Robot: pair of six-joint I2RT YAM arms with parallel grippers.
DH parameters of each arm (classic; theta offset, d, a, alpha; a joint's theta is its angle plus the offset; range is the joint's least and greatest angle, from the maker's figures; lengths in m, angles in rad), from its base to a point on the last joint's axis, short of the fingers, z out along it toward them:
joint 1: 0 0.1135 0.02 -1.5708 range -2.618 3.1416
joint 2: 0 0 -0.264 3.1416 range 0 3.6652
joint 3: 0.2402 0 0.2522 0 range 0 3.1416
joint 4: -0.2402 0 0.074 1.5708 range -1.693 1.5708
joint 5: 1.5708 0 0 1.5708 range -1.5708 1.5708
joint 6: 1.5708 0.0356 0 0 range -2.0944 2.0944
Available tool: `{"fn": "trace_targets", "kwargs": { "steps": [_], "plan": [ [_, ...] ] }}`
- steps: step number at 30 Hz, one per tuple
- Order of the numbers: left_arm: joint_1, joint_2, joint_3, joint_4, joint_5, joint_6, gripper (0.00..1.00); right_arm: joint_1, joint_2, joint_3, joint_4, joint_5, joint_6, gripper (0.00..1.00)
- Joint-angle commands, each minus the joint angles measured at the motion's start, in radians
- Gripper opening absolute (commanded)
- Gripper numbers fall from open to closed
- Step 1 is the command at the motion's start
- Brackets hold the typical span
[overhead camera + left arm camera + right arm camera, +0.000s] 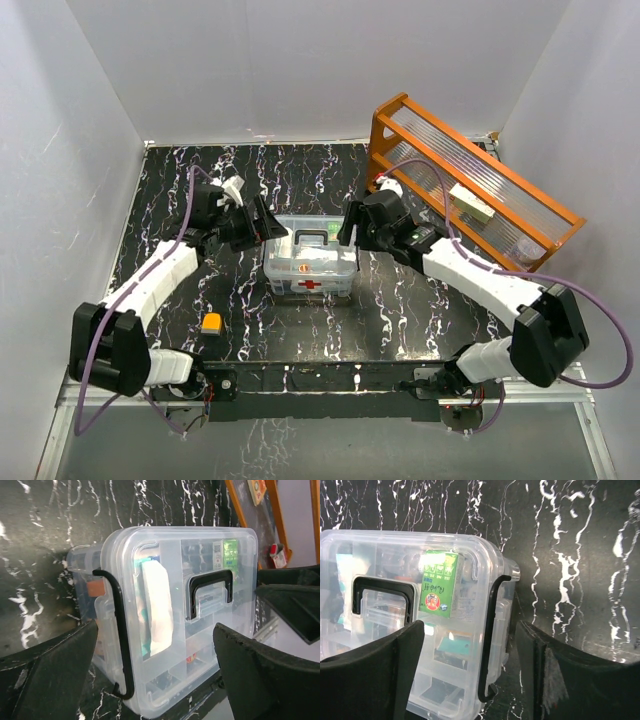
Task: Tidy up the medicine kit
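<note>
The medicine kit [310, 260] is a clear plastic box with a red cross on its front. It stands mid-table with its lid on and the black handle [210, 592] lying flat. My left gripper [272, 228] hovers at its left end, open. The fingers [155, 630] stand wide above the black wire latch [120, 630], touching nothing. At the right end my right gripper [345, 232] is open too, and its fingers [470, 627] straddle the other latch [487, 640] without contact. Through the lid I see a green packet [437, 582] and a white roll [157, 605] in the compartments.
An orange wooden rack [470, 185] with ribbed clear panels stands tilted at the back right, close behind the right arm. A small orange block [211, 322] lies on the black marbled table near the left arm. White walls enclose the table on three sides.
</note>
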Motion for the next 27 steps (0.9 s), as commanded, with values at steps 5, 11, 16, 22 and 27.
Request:
{"fn": "trace_targets", "kwargs": {
  "steps": [5,11,16,22,27],
  "plan": [
    [-0.004,-0.230,0.112,-0.251,-0.295,0.103,0.99,-0.005,-0.247,0.032,-0.057,0.163,-0.119,0.81],
    [-0.006,-0.492,0.068,-0.247,-0.312,0.228,0.99,-0.006,-0.457,-0.013,-0.153,0.282,-0.182,0.85],
    [-0.005,-0.670,0.124,-0.335,-0.359,0.258,0.99,-0.006,-0.629,-0.007,-0.245,0.374,-0.295,0.87],
    [-0.006,-0.784,0.207,-0.447,-0.422,0.290,0.99,-0.005,-0.752,0.087,-0.373,0.406,-0.323,0.98],
    [-0.006,-0.832,0.303,-0.521,-0.384,0.296,0.99,-0.005,-0.817,0.118,-0.403,0.445,-0.321,0.99]
  ]
}}
